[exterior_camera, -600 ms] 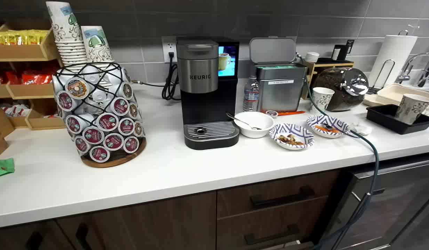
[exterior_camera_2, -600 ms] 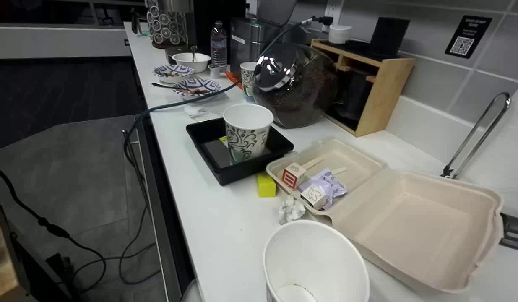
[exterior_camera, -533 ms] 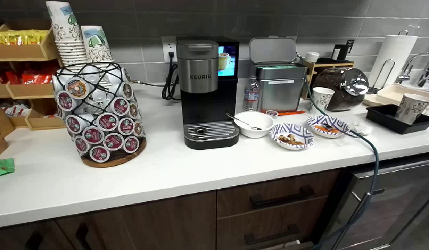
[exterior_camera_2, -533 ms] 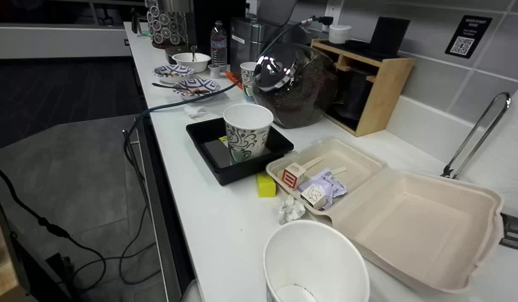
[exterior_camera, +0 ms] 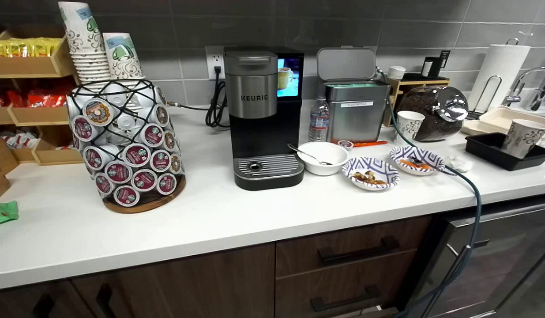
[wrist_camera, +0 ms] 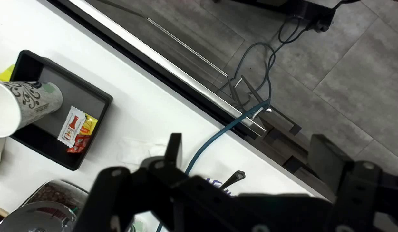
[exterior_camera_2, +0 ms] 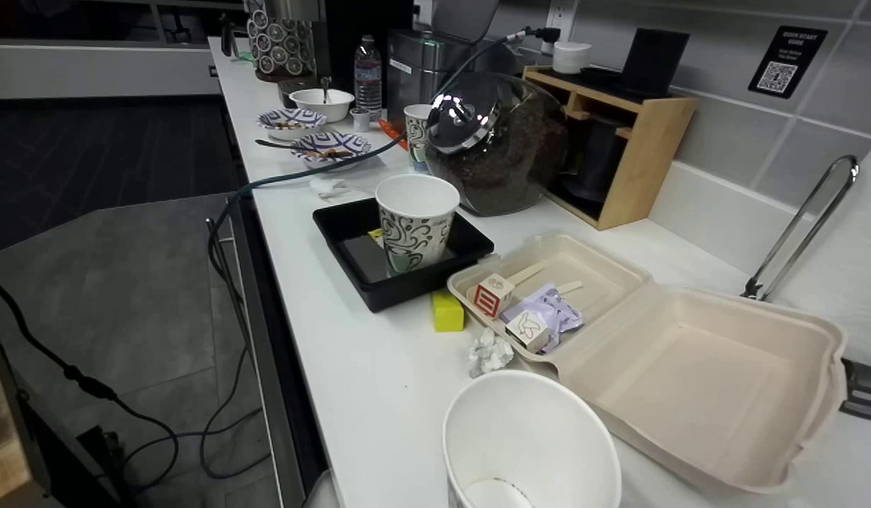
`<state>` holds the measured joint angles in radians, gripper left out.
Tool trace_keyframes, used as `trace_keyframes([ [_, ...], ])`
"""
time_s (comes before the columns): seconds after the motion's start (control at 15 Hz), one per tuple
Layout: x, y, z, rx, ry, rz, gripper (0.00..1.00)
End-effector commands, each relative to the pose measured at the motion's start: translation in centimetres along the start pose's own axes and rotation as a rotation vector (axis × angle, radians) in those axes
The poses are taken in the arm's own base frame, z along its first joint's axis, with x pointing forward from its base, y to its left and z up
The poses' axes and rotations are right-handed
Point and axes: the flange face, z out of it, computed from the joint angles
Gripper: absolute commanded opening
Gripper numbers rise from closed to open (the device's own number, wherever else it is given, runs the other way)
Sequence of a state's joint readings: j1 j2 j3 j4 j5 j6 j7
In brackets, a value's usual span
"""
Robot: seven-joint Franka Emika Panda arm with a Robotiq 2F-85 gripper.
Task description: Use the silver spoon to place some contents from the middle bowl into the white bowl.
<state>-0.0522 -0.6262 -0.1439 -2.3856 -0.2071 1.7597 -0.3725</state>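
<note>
Spoon [exterior_camera: 306, 153] leans in the white bowl [exterior_camera: 321, 170], its handle slanting over the rim toward the coffee maker [exterior_camera: 263, 128]; our pincer [wrist_camera: 247, 141], spread, holding nothing, is above the edge of the counter [wrist_camera: 131, 109] near the patterned bowl [wrist_camera: 215, 183] with a dark utensil [wrist_camera: 232, 179], so we judge the spoon lies farther down the row, past the middle bowl [exterior_camera: 385, 168], and we should pinch across that handle
</note>
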Motion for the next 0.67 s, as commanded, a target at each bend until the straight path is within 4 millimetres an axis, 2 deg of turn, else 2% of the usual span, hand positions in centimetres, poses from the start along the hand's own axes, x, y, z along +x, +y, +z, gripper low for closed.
trace_keyframes([
  [0.0,0.0,0.0,-0.1,0.001,-0.001,0.000,1.00],
  [0.13,-0.3,-0.1,-0.3,0.025,0.044,0.064,1.00],
  [0.33,-0.3,1.2,-1.3,0.161,0.100,0.158,1.00],
  [0.53,-1.1,4.0,-4.2,0.232,0.209,0.248,1.00],
  [0.6,-1.4,4.8,-4.1,0.260,0.241,0.280,1.00],
])
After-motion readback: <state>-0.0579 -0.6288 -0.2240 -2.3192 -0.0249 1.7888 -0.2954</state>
